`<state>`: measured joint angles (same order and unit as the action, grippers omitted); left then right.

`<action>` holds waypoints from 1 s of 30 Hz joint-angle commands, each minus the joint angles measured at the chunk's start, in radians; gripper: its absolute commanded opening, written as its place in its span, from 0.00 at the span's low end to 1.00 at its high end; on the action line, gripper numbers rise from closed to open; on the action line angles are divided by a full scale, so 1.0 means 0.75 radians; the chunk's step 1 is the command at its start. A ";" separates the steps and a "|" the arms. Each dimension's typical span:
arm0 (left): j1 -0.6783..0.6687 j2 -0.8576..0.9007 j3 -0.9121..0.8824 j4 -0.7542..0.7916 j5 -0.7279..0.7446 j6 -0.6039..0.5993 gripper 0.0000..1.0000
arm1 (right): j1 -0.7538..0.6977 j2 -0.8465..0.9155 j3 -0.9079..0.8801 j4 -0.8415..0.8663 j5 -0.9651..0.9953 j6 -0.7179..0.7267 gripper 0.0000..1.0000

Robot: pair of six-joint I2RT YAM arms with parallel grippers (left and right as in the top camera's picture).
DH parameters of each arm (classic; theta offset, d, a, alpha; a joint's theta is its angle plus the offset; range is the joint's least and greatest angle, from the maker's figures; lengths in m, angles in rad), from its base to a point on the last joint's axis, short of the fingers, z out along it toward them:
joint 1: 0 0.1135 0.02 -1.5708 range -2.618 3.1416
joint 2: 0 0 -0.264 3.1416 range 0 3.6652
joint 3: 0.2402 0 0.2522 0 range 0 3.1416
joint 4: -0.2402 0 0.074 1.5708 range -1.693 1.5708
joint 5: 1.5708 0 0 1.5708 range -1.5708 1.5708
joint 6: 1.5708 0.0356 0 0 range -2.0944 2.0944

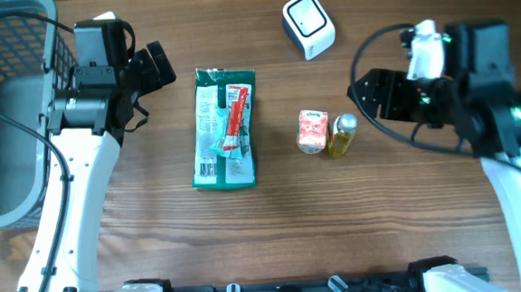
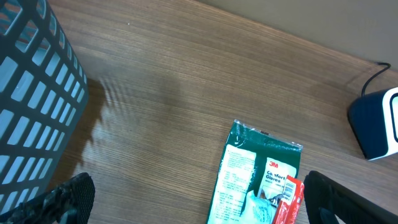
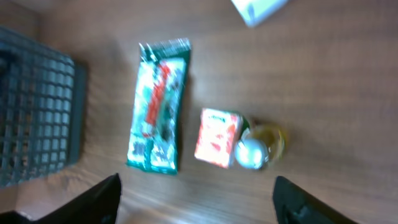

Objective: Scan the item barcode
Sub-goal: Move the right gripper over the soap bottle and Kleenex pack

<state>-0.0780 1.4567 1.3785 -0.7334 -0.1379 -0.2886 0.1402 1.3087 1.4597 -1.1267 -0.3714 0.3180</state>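
Black jaws of the right gripper stand apart with nothing between them, just right of a yellow bottle that touches a small orange carton on the wooden table. Farther left lies a green glove packet, and the white scanner sits behind. The left gripper, spread wide and empty, hovers between the packet and a grey basket.

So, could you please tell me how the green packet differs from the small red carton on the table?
The green packet is much larger and flat; the red carton is small and boxy. The packet has a red and light-blue item lying on it, while the carton sits right against a yellow bottle. Both lie on the wooden table with nothing holding them.
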 commanded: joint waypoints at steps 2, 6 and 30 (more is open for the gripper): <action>0.006 -0.004 0.016 0.004 -0.013 0.031 1.00 | -0.005 0.071 0.016 -0.027 0.034 0.057 0.75; 0.006 -0.004 0.016 0.004 -0.013 0.031 1.00 | -0.004 0.073 0.016 -0.056 0.154 0.116 0.76; 0.006 -0.004 0.016 0.004 -0.013 0.031 1.00 | -0.004 0.074 0.015 -0.162 0.276 0.134 0.92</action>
<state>-0.0780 1.4567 1.3785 -0.7334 -0.1379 -0.2886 0.1402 1.3682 1.4597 -1.2373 -0.2012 0.4080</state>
